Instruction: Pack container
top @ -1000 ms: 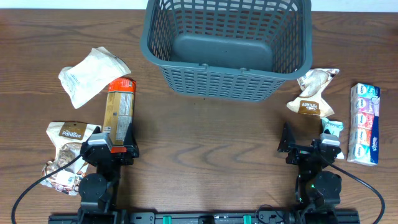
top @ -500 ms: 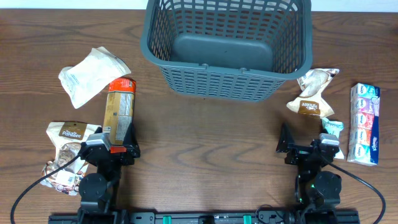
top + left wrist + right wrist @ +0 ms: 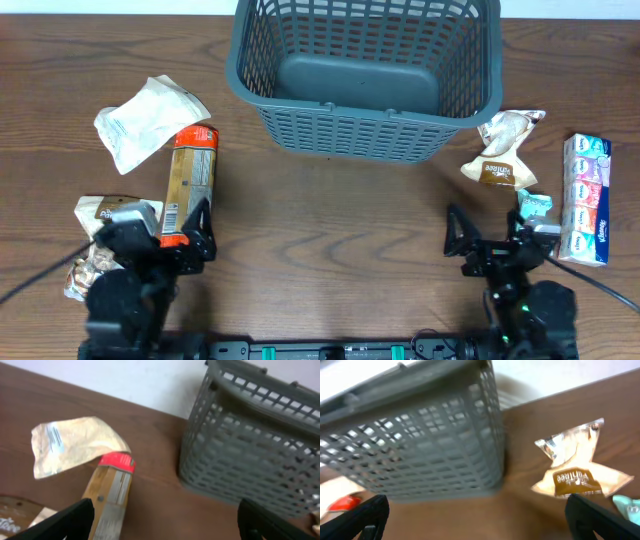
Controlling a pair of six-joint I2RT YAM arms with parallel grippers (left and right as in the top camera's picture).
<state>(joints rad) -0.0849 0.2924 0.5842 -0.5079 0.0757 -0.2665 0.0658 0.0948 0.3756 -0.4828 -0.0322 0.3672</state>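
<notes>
The dark grey lattice basket [image 3: 350, 130] stands empty at the back centre of the table; it also shows in the left wrist view [image 3: 250, 445] and the right wrist view [image 3: 420, 445]. My left gripper [image 3: 155, 232] is open and empty near the front left, over the lower end of an orange pack with a red end [image 3: 190, 175]. That pack shows in the left wrist view [image 3: 112, 490] between the wide-apart fingers of the gripper [image 3: 165, 530]. My right gripper [image 3: 500, 240] is open and empty at the front right; in its wrist view [image 3: 480, 530] nothing lies between the fingers.
A white pouch [image 3: 148, 120] lies at the back left. Brown-labelled snack bags [image 3: 110, 210] lie partly under my left arm. A brown-labelled snack bag [image 3: 505, 150], a small teal pack [image 3: 535, 205] and a tissue pack [image 3: 587, 198] lie at the right.
Both arms have lifted, the left drifting left and the right drifting right. Both grippers stay open. No object has moved.
</notes>
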